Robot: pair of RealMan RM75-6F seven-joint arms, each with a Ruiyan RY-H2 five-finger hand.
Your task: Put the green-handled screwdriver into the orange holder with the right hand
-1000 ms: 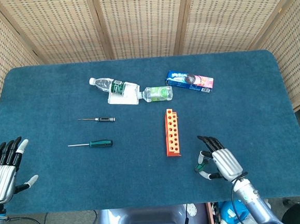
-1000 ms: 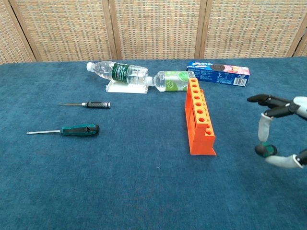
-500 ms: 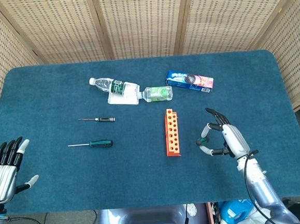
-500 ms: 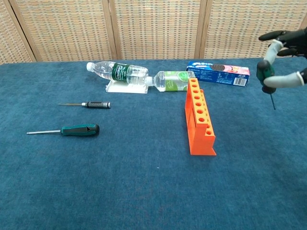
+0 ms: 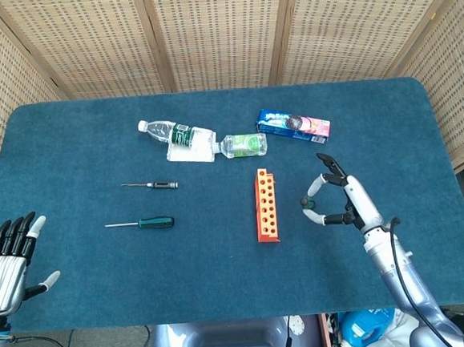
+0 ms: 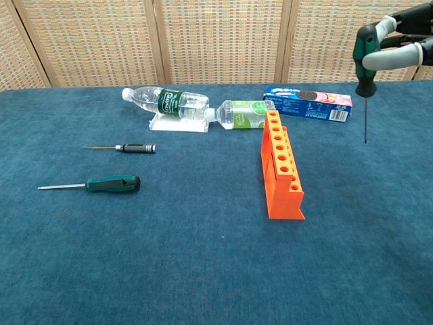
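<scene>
My right hand (image 5: pixel 345 201) pinches a green-handled screwdriver (image 6: pixel 366 64) between thumb and fingers, held upright with its thin shaft pointing down. It hangs in the air to the right of the orange holder (image 5: pixel 266 205), well above the holder (image 6: pixel 281 166) in the chest view. The right hand (image 6: pixel 400 42) shows at the top right edge there. A second green-handled screwdriver (image 5: pixel 151 222) lies flat on the table at the left. My left hand (image 5: pixel 6 267) hangs open in the air near the table's near left corner.
A black-handled screwdriver (image 5: pixel 156 184) lies just beyond the green one. Two water bottles (image 5: pixel 201 140) and a white stand sit behind the holder. A blue biscuit box (image 5: pixel 293 126) lies at the back right. Blue cloth (image 5: pixel 389 129) covers the table.
My right hand has lifted the screwdriver off the table's near edge, raised it high and turned it upright, shaft down, beside the holder. The left hand has stayed still.
</scene>
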